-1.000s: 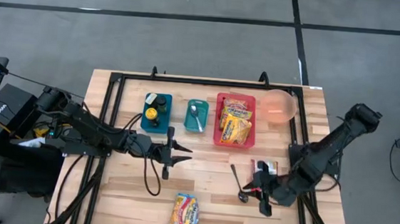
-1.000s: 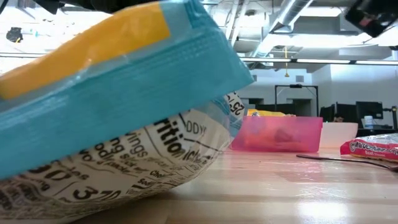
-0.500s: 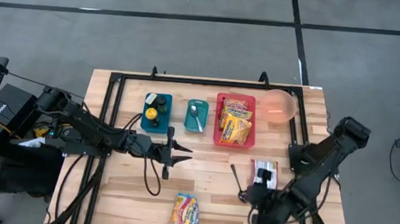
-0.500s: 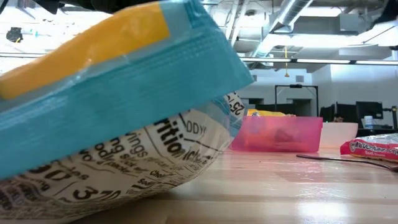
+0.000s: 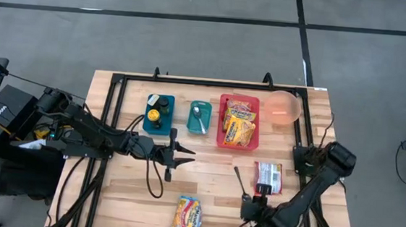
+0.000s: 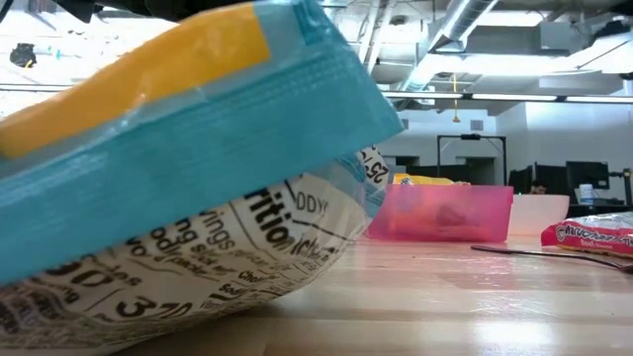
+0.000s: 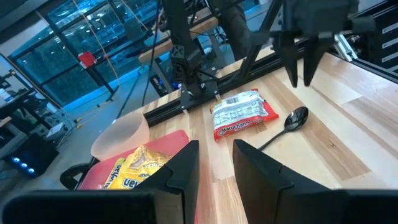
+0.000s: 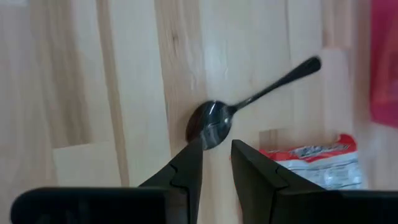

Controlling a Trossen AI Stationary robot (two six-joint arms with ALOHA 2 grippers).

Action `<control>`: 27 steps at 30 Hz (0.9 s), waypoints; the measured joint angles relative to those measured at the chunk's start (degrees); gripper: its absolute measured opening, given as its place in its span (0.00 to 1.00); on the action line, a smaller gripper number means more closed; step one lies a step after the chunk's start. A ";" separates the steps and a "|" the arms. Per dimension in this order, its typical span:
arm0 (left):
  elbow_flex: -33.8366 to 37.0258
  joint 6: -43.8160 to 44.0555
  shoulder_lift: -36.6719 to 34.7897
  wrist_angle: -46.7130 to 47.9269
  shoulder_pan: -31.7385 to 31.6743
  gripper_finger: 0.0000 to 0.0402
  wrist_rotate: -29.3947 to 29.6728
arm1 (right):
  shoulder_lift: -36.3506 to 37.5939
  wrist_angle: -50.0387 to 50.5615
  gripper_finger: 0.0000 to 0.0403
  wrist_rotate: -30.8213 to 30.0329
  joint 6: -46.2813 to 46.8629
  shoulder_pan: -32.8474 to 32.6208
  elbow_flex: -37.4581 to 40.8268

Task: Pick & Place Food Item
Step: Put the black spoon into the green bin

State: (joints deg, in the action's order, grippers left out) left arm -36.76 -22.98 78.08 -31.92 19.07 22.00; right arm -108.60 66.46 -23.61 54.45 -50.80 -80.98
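Right gripper (image 5: 248,208), fingers narrowly parted and empty, hangs at the table's near right over the bowl of the black spoon (image 8: 214,121). The red noodle packet (image 5: 268,175), the likely task item, lies just beyond and to the right, long axis running near-to-far. Left gripper (image 5: 178,155) waits open at mid-table; the near snack packet (image 6: 168,168) fills the left half of the low view, hiding part of the table.
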 joint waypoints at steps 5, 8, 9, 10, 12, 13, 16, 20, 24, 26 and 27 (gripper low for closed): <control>-0.01 0.00 0.01 0.00 0.00 0.22 0.00 | -3.54 1.06 0.20 1.32 3.20 -1.28 -1.21; -0.01 0.00 0.01 0.00 0.00 0.22 0.00 | -4.31 1.75 0.20 1.29 4.93 -1.80 -1.37; -0.01 -0.01 0.01 0.00 0.00 0.22 0.00 | -4.29 2.20 0.20 1.31 5.37 -1.90 -1.37; -0.01 -0.01 0.01 0.00 0.00 0.22 0.00 | -4.25 2.53 0.20 1.27 5.40 -1.94 -1.37; 0.01 -0.02 0.01 -0.06 -0.02 0.22 0.00 | -4.26 2.65 0.20 1.29 4.10 -1.93 -1.37; 0.01 -0.04 0.01 -0.15 -0.02 0.22 0.00 | -4.26 2.80 0.20 1.29 2.66 -1.93 -1.37; -0.01 -0.04 0.01 -0.01 -0.02 0.22 0.00 | -4.26 2.25 0.20 1.27 -0.80 -1.90 -1.37; -0.01 -0.04 0.01 0.08 -0.02 0.22 0.00 | -4.24 -0.67 0.20 1.24 -4.13 -1.55 -1.20; -0.01 -0.04 0.01 0.11 -0.02 0.22 0.00 | -4.24 -3.36 0.20 1.13 -6.70 -1.15 0.24; 0.00 0.21 0.01 0.11 -0.02 0.22 0.00 | -4.24 -3.87 0.20 1.36 -6.44 -1.15 1.71; -0.01 0.87 0.01 0.13 -0.02 0.22 0.00 | -4.24 -4.00 0.20 1.51 -6.36 -1.15 2.29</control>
State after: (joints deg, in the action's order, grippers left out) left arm -36.77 -22.11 78.08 -31.79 19.05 22.00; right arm -112.84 62.47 -22.10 48.09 -51.95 -78.69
